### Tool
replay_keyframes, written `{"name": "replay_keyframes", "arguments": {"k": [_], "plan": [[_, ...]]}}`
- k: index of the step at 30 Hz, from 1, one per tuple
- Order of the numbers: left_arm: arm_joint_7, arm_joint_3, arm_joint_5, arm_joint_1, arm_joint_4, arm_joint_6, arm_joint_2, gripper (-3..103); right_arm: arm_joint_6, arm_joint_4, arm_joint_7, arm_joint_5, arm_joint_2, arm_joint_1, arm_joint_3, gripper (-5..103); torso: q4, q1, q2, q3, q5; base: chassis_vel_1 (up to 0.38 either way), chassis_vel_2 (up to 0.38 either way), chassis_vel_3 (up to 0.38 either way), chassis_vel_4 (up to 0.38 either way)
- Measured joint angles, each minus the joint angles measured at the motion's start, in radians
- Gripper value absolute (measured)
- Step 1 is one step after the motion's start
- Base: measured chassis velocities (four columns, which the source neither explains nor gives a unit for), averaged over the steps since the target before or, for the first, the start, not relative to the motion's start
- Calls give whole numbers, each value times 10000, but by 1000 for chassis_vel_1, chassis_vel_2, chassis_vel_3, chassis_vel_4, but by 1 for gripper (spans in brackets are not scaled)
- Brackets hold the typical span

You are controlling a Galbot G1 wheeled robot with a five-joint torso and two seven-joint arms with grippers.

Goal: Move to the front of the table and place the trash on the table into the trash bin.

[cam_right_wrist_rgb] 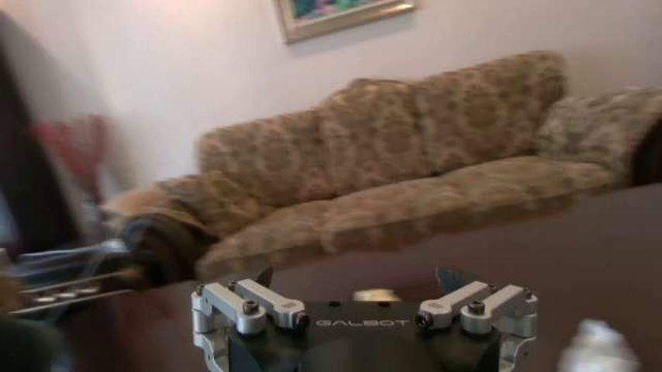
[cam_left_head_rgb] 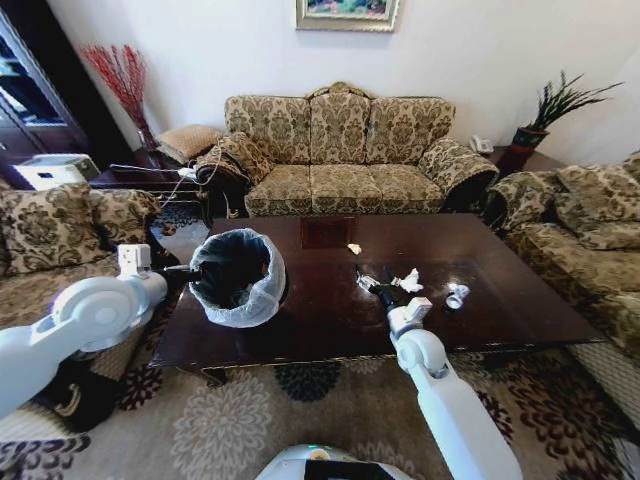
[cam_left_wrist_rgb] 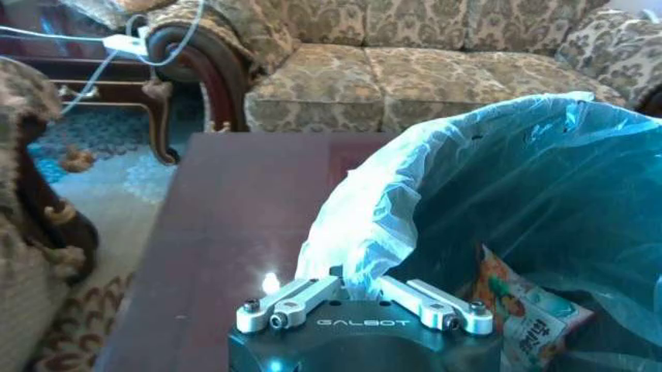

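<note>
Glossy dark table (cam_left_head_rgb: 330, 300) among floral sofas (cam_left_head_rgb: 345, 150); left tool (cam_left_wrist_rgb: 362, 298) pinching bin liner (cam_left_wrist_rgb: 362, 232), right tool (cam_right_wrist_rgb: 362, 291) seemingly spread.

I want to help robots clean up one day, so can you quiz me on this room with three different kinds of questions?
1. True or false: the trash bin stands on the floor.
2. Which gripper clamps the bin's bag rim? A: left gripper. B: right gripper.
3. Fill in: inside the bin lies a colourful snack ____.

Key: 1 false, it sits on the table. 2 A; the right gripper hangs open over the table. 3 wrapper.
</note>
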Motion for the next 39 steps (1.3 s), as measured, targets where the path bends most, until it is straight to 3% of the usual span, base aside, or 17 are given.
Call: {"name": "replay_keyframes", "arguments": {"k": [5,8,12,16,24,33,39], "plan": [[10,0,227,67,-228,2,-220,0,535,-2212,383,-1062,471,958,-43,100,-6,3,-1,2,15,-192,-190,154,149],[17,9,244,103,-405,4,-349,0,596,-3435,618,-1631,802,1621,-184,100,-9,3,-1,2,4,-98,-76,48,21],[-4,39,271,132,-509,20,-447,0,620,-4741,968,-1902,1173,2426,-305,100,2,3,-1,2,-13,14,11,-1,-2],[-17,48,337,151,-520,35,-517,0,776,-5741,1355,-2106,1224,3068,-359,100,16,1,0,1,-5,73,76,-9,-6],[52,118,450,164,-402,46,-593,0,1122,-6901,1821,-1967,1101,3594,-124,100,-8,3,-1,2,5,7,1,0,-1],[124,190,473,117,-293,45,-538,0,1032,-7588,1343,-1214,968,3726,-74,101,2,-1,0,0,-2,0,0,0,0],[150,191,475,120,-253,34,-533,0,954,-7771,1127,-794,1013,3756,-76,83,-1,1,-1,1,0,0,0,0,0]]}}
